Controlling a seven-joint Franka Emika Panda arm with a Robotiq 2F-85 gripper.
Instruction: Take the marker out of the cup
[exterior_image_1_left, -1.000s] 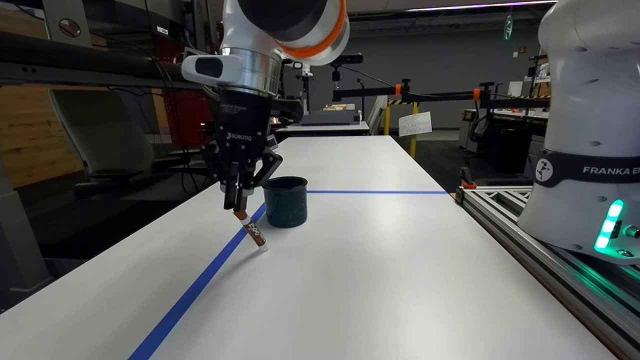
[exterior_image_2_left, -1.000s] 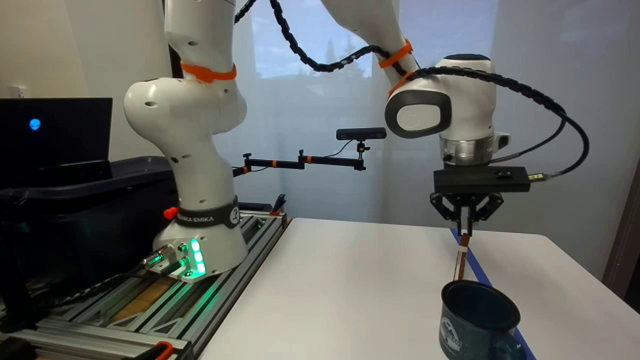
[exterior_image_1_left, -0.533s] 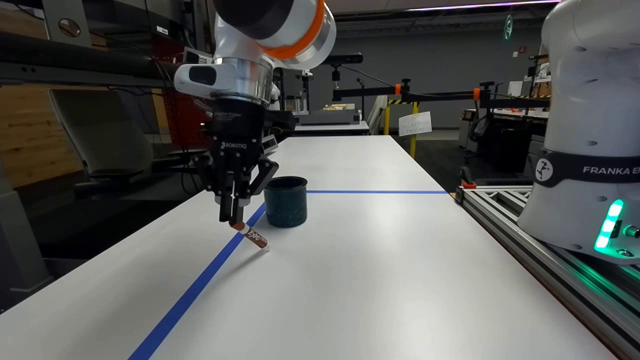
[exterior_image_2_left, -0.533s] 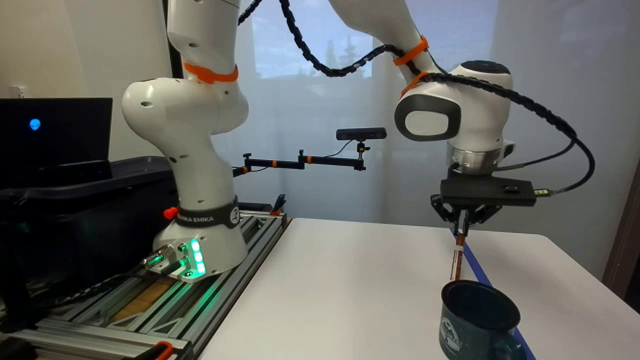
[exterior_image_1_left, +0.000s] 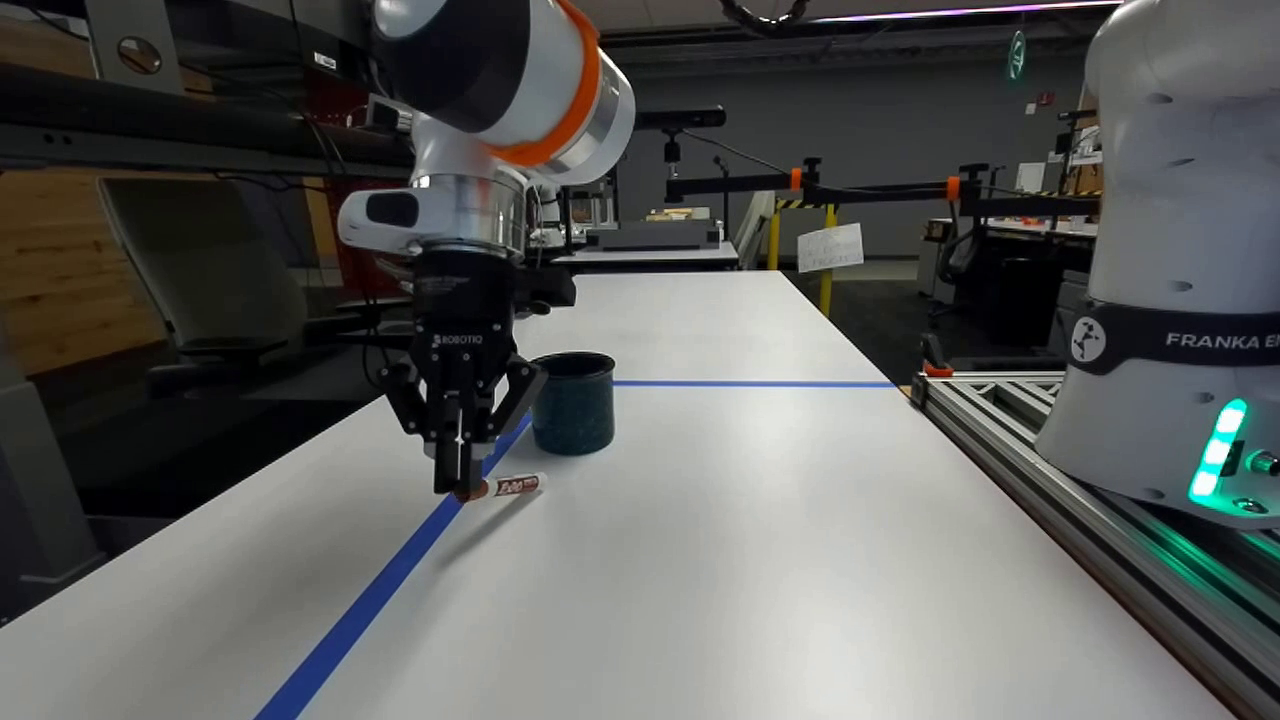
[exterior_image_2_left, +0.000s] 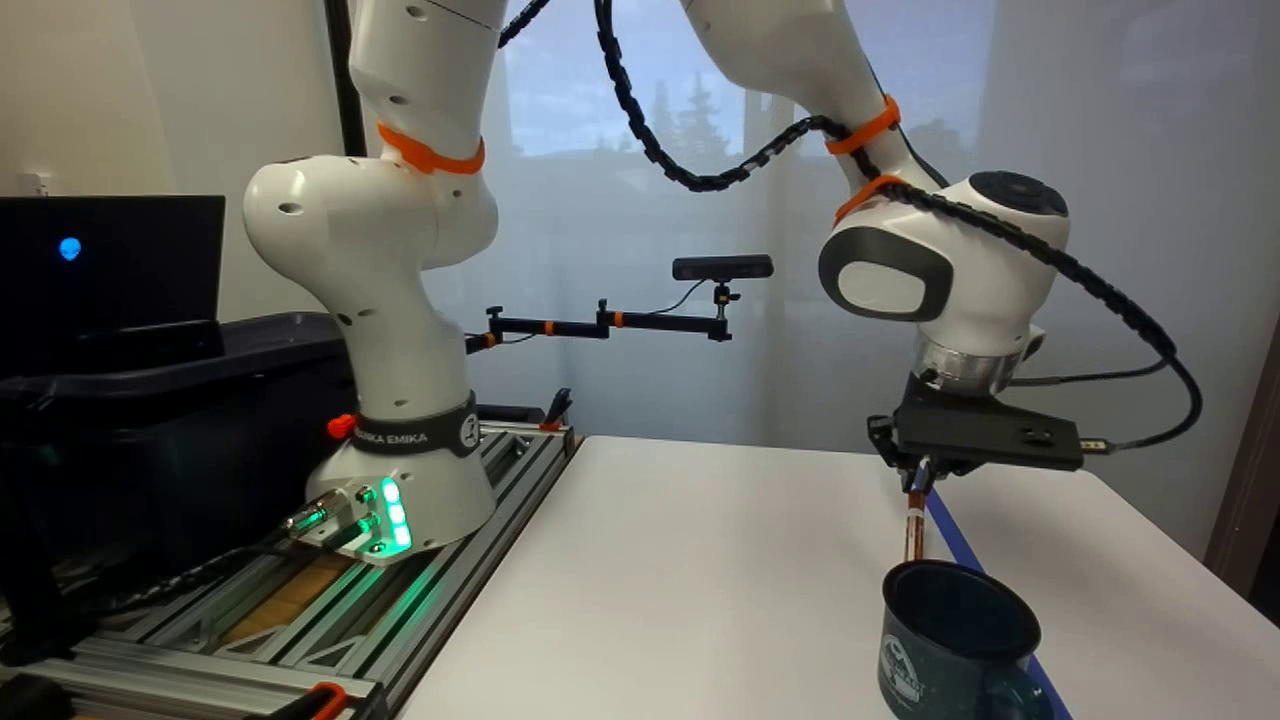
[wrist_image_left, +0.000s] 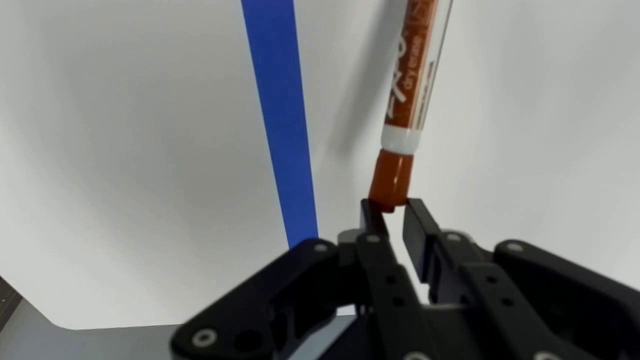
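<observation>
The marker (exterior_image_1_left: 516, 486), with a brown cap and body and a whitish end, is outside the cup. It also shows in an exterior view (exterior_image_2_left: 915, 535) and in the wrist view (wrist_image_left: 411, 80). My gripper (exterior_image_1_left: 458, 488) is shut on its brown cap end, as the wrist view (wrist_image_left: 391, 204) shows. The marker lies nearly level, low over the table; I cannot tell whether it touches. The dark teal cup (exterior_image_1_left: 573, 412) stands upright beside the gripper and marker. In an exterior view the cup (exterior_image_2_left: 925, 640) is in front of the gripper (exterior_image_2_left: 917, 488). The wrist view does not show the cup.
The white table (exterior_image_1_left: 760, 560) carries blue tape lines (exterior_image_1_left: 385, 575). The robot base (exterior_image_1_left: 1170, 420) stands on a metal rail frame at the table's edge. A camera on a black bar (exterior_image_2_left: 722, 268) stands behind. A dark bin (exterior_image_2_left: 180, 440) with a laptop is beside the base.
The gripper has moved down toward the table and tilted. The marker in it has swung from a steep slant to nearly level. The cup has not moved.
</observation>
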